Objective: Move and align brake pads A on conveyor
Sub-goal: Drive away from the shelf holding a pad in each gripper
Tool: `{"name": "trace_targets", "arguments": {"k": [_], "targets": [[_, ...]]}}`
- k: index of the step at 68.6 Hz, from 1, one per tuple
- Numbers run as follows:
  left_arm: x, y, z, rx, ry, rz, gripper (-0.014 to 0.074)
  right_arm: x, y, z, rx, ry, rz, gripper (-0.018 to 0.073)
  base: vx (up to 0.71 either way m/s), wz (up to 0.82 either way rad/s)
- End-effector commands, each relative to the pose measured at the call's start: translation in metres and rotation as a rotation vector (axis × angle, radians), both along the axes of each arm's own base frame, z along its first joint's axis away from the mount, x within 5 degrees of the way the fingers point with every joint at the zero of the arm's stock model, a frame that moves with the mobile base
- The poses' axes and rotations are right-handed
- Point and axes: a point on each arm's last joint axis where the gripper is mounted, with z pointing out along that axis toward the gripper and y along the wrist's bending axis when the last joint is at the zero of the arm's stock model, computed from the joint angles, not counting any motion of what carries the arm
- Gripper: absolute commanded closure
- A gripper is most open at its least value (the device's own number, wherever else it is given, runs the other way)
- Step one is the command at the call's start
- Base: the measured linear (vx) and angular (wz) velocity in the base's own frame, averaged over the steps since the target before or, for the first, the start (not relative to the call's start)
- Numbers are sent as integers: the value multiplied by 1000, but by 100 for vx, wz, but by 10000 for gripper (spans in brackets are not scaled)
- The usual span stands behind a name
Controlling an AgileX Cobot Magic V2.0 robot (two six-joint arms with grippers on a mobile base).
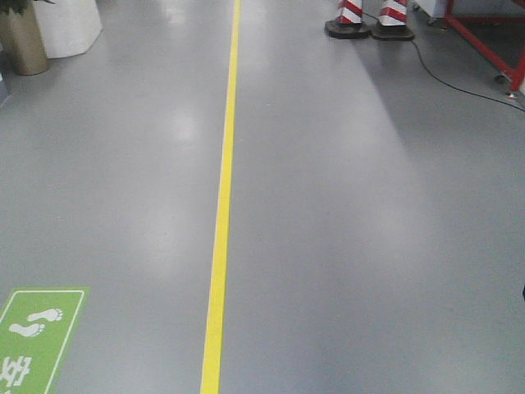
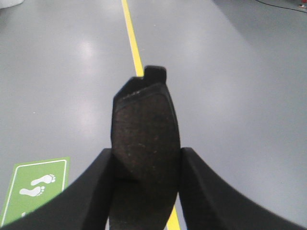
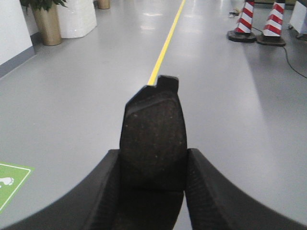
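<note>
In the left wrist view a dark grey brake pad (image 2: 145, 127) stands out forward over the floor, and my left gripper (image 2: 147, 160) is shut on it, one black finger on each long edge. In the right wrist view a second brake pad (image 3: 153, 132) of the same look is held the same way, with my right gripper (image 3: 152, 160) shut on it. Each pad has a small square tab at its far end. The conveyor is out of view in all three views. Neither gripper shows in the front view.
Grey floor with a yellow line (image 1: 223, 205) running away ahead. Two red-and-white cones (image 1: 371, 16) and a red frame (image 1: 484, 41) stand far right, with a black cable (image 1: 459, 78) on the floor. A brass planter (image 1: 23, 37) stands far left. A green footprint sign (image 1: 33, 336) lies near left.
</note>
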Motion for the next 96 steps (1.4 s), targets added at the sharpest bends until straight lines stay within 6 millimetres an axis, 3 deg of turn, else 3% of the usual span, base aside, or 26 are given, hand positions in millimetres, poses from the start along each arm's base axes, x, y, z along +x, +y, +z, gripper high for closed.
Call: {"name": "trace_targets", "arguments": {"k": [1,35,96], "targets": [[4,-1,19,-25,-124,3,603,1,-1,19,13,-125,-10,566,18,24],[4,-1,19,-25,-123,3,603,1,-1,19,12,-124,-10,566,36,11],[4,-1,19,-25,-121,3,603,1,-1,18,12,-123,-10,566,63,-5]]}}
